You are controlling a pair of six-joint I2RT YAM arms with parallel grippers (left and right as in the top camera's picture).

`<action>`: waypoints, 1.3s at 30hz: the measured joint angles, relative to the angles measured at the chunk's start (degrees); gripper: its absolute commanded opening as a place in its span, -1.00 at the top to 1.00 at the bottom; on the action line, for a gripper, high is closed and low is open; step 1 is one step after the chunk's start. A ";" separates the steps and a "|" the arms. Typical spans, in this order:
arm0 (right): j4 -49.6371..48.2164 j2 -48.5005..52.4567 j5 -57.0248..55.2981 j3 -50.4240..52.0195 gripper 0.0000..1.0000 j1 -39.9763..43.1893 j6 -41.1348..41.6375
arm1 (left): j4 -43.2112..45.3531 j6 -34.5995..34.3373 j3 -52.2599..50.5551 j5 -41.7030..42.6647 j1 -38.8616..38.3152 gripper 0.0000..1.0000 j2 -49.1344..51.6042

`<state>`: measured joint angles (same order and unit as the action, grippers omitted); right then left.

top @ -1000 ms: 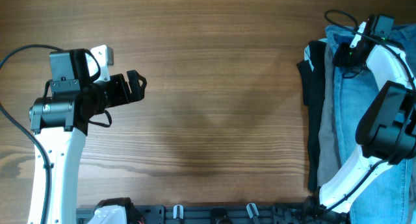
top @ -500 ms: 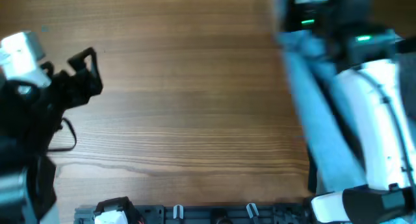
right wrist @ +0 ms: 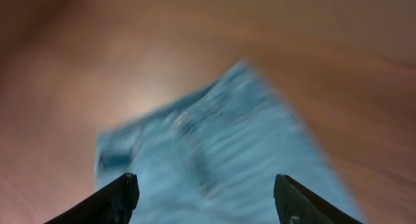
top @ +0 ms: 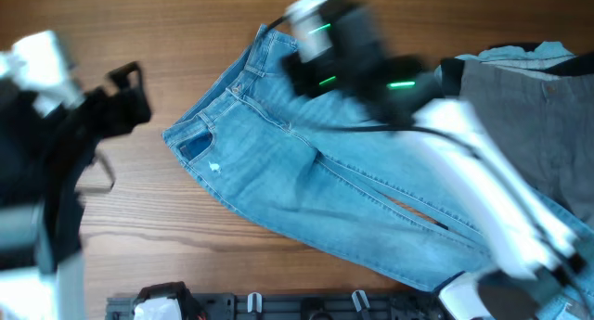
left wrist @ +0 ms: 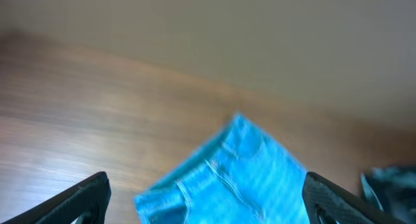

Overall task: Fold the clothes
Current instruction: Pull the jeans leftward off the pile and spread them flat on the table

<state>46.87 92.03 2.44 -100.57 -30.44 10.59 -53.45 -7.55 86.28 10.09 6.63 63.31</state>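
Well, the jeans [top: 306, 181] lie spread out slantwise on the table [top: 186, 23]. The waistband is toward the far middle and the legs run down to the robot's right, beside the grey trousers [top: 520, 107]. The right gripper [right wrist: 203, 182] hangs over the waistband end, its fingers wide apart with nothing between them; it is well above the denim, not touching it. The left gripper [top: 130, 96] sits off to the left, clear of the jeans, also spread wide and empty.
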 measured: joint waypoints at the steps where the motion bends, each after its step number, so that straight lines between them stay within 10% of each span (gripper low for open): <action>1: 0.92 -4.17 1.66 -0.52 -0.43 5.53 2.23 | 0.20 1.75 0.07 0.98 -2.34 -0.86 5.01; 7: 12.92 -10.56 9.38 -1.49 -0.45 19.93 6.82 | 13.40 18.01 -0.17 3.63 -17.38 -0.86 43.89; 15: 17.70 -6.73 10.67 -1.42 -0.49 20.90 7.17 | 31.74 22.56 -0.44 1.77 -19.54 -0.80 59.71; 20: 18.45 -4.13 10.67 -1.42 -0.46 20.90 7.17 | 31.82 23.45 0.79 0.63 -18.10 0.92 63.14; 26: 20.06 -4.11 10.40 -1.42 -0.44 20.90 7.04 | 27.61 12.39 2.14 0.09 -10.27 0.92 63.65; 35: 21.55 -4.11 8.85 -1.42 -0.53 20.90 5.53 | 18.23 6.49 1.70 -10.38 32.22 0.92 60.59; 39: 23.10 -3.69 8.46 -1.42 -0.54 20.90 5.46 | 16.63 5.01 -0.61 -9.35 36.59 0.34 52.63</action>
<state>69.97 88.33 10.90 -102.00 -9.54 16.05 -36.82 -2.55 85.67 0.73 43.22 115.94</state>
